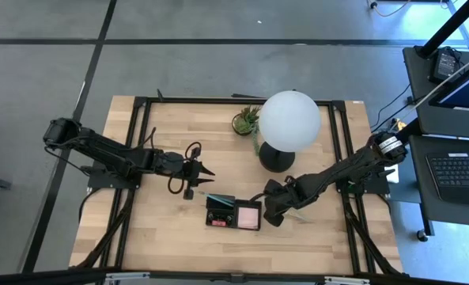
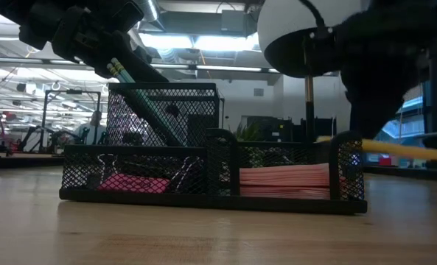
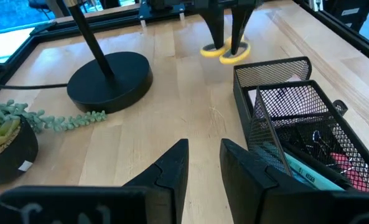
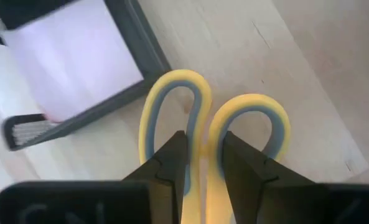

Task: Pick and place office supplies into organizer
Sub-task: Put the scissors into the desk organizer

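Note:
The black mesh organizer [image 1: 234,212] stands near the table's middle, toward the near edge. Pale-green pencils [image 2: 141,96] lean in its tall compartment. The pink sticky pad [image 2: 284,180] lies in one low compartment, and a pink eraser and a binder clip lie in another. My right gripper [image 4: 203,155] is just right of the organizer, shut on the yellow-handled scissors [image 4: 172,93]. My left gripper [image 3: 203,162] is open and holds nothing. It hovers left of the organizer, toward the far side [image 1: 209,171]. My right gripper pinches the scissors where the two yellow handle loops meet [image 4: 204,134], one finger on the outer side of each loop's inner bar. The fingers [image 3: 224,31] come from above, pointing down. In the low view the scissors [image 2: 402,149] lie level, about as high as the tray's rim.
The white globe lamp [image 1: 289,119] stands on its round black base [image 3: 109,78] behind the organizer, close to my right arm. A small potted plant [image 1: 246,120] sits left of the lamp. Bare wood lies along the near edge and on the left.

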`<control>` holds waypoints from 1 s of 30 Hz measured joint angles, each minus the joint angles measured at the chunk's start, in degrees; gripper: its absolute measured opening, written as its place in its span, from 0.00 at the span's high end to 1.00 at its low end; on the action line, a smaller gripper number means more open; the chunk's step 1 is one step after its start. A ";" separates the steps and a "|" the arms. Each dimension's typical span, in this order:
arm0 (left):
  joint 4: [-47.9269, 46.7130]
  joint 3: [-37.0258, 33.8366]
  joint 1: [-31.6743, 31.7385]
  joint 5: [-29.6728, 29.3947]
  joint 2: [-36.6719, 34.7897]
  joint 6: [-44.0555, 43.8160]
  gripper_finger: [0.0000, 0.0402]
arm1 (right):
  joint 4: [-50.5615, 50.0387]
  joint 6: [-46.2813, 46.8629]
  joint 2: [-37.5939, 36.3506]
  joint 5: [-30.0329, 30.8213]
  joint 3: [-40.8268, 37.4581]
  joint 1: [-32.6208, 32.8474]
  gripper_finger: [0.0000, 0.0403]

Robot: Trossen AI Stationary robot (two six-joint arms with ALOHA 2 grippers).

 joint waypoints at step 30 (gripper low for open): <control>-24.52 0.02 -0.11 -2.51 -11.47 -1.85 0.79 | 35.02 -40.67 0.55 18.42 15.47 -1.62 0.78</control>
